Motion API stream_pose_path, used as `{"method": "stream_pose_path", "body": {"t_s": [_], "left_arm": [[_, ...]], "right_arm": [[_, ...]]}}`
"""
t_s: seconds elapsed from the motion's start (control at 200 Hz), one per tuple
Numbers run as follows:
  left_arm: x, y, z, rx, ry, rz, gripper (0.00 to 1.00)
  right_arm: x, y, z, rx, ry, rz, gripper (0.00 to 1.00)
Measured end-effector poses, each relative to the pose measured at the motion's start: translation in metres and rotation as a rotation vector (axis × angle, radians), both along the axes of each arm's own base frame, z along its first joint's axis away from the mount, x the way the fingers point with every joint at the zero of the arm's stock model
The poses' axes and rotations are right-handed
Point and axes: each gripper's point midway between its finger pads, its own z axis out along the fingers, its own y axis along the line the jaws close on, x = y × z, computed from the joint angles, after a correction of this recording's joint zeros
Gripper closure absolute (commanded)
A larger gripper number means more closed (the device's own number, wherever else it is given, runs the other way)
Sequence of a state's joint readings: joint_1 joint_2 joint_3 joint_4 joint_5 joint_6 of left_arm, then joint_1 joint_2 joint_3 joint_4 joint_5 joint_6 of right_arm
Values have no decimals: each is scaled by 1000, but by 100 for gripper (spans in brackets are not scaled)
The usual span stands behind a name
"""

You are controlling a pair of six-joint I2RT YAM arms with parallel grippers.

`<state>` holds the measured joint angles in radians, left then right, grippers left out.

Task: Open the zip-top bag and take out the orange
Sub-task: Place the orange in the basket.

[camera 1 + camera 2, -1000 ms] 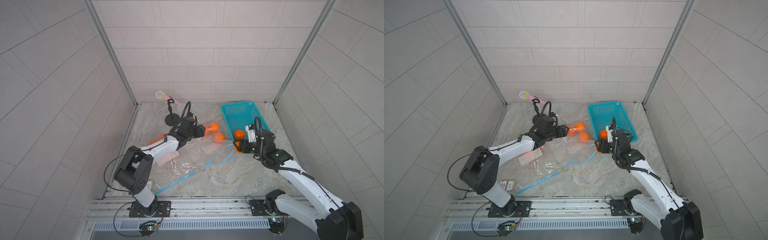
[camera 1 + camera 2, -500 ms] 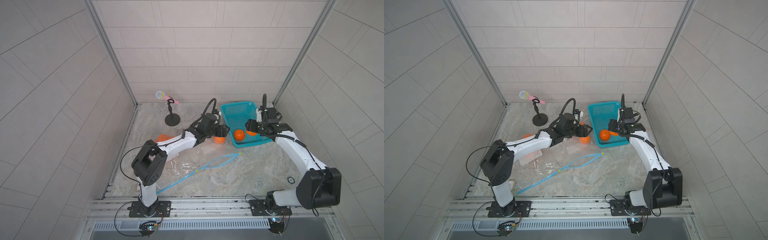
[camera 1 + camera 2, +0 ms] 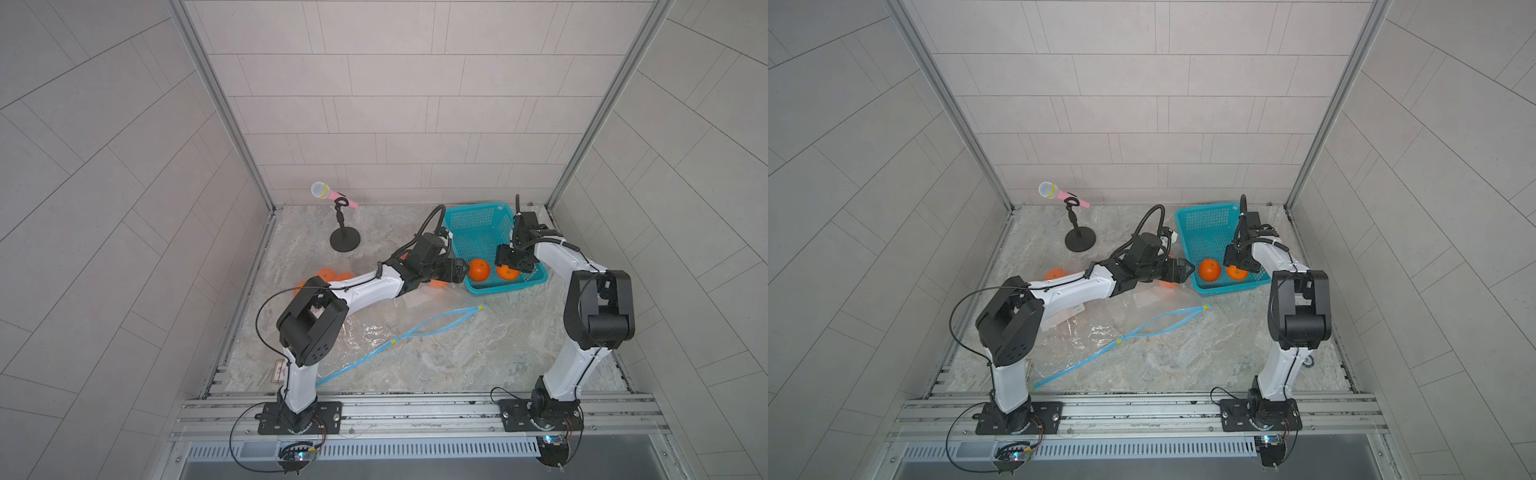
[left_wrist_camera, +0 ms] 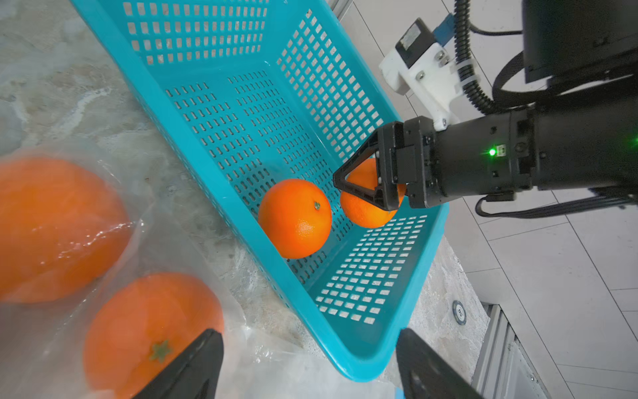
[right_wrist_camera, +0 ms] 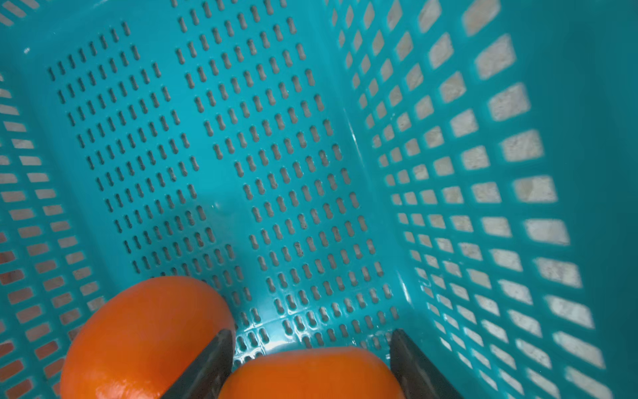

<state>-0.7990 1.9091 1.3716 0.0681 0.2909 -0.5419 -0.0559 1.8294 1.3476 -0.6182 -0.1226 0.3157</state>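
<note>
**Basket.** A teal perforated basket (image 3: 473,208) stands at the back right corner of the surface (image 3: 457,357). Two oranges lie at its front end, just beside each other.

**Right gripper.** The right gripper (image 5: 310,340) is lowered into the basket. Its jaws stand partly apart, one on each side of the held orange (image 5: 310,374), and press against it. In a top view this fruit (image 3: 508,272) sits near the middle of the basket's front wall. It is at or very near the basket floor, but contact with the floor cannot be confirmed.

**Free orange.** The free orange (image 4: 295,218) rests on the basket floor in the front left corner, stem end up. It lies just beside one finger of the right gripper and is not gripped.

**Left gripper.** The left gripper (image 4: 309,333) is outside the basket, just beside the left wall near the front corner. Its jaws are spread wide with nothing gripped between them. It hovers over the plastic of the bag.

**Bag.** The clear bag (image 3: 374,328) lies flat across the middle of the surface. Its blue zip strip (image 3: 440,322) is parted into a loop at the right end. Two bagged oranges (image 4: 152,328) show through the plastic, just outside the basket's left wall.

**Other items.** Other oranges (image 3: 326,274) lie near the left edge of the surface, partly hidden by the left arm. Whether they are bagged cannot be told. A pink microphone (image 3: 328,193) on a black stand is in the back left area.
</note>
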Motion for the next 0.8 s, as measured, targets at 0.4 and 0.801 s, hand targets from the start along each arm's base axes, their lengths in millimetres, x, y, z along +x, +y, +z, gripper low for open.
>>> {"method": "stream_pose_path", "body": {"t_s": [0.4, 0.801], "left_arm": [[-3, 5, -1, 14, 9, 6, 14], [-13, 27, 11, 19, -13, 40, 14]], "right_arm": [[-2, -1, -26, 5, 84, 10, 37], [-1, -1, -36, 2, 112, 17, 16]]}}
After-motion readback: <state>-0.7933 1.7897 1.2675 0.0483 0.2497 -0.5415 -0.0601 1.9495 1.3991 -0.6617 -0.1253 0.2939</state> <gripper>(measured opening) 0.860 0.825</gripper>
